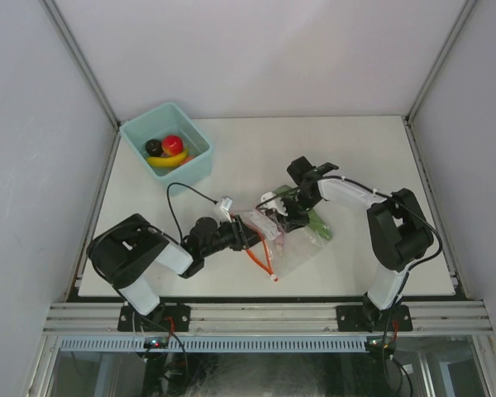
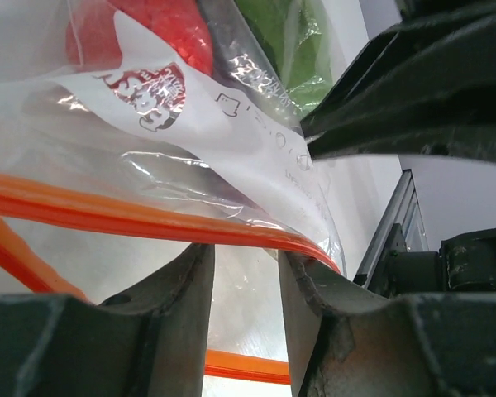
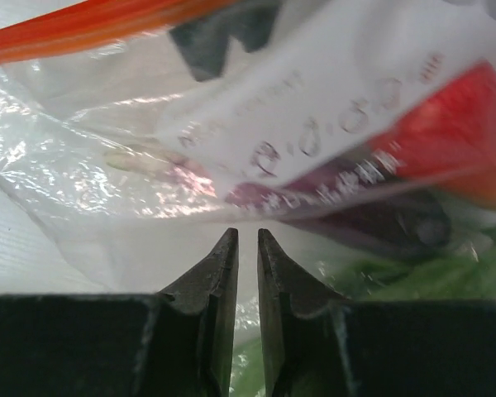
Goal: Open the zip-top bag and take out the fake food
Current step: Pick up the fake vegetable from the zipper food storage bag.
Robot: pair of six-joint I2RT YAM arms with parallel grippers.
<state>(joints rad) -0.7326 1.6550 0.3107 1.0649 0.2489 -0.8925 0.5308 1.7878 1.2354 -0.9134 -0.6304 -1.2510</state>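
The zip-top bag (image 1: 302, 248) lies mid-table with its orange-red zip strip (image 1: 260, 256) toward my left arm. Inside it, the left wrist view shows a red piece (image 2: 165, 25) and a green piece (image 2: 285, 41). The right wrist view shows a red piece (image 3: 471, 124), a purple eggplant (image 3: 372, 215) and green pieces (image 3: 413, 281). My left gripper (image 1: 250, 234) is at the bag's mouth, its jaws (image 2: 244, 256) apart, with one zip strip (image 2: 107, 207) across the fingertips. My right gripper (image 1: 291, 217) is nearly closed on bag film (image 3: 248, 236).
A light teal bin (image 1: 200, 165) stands at the back left and holds a red apple (image 1: 174, 143), a yellow banana (image 1: 167, 160) and a dark round piece (image 1: 154, 147). Walls enclose the table on three sides.
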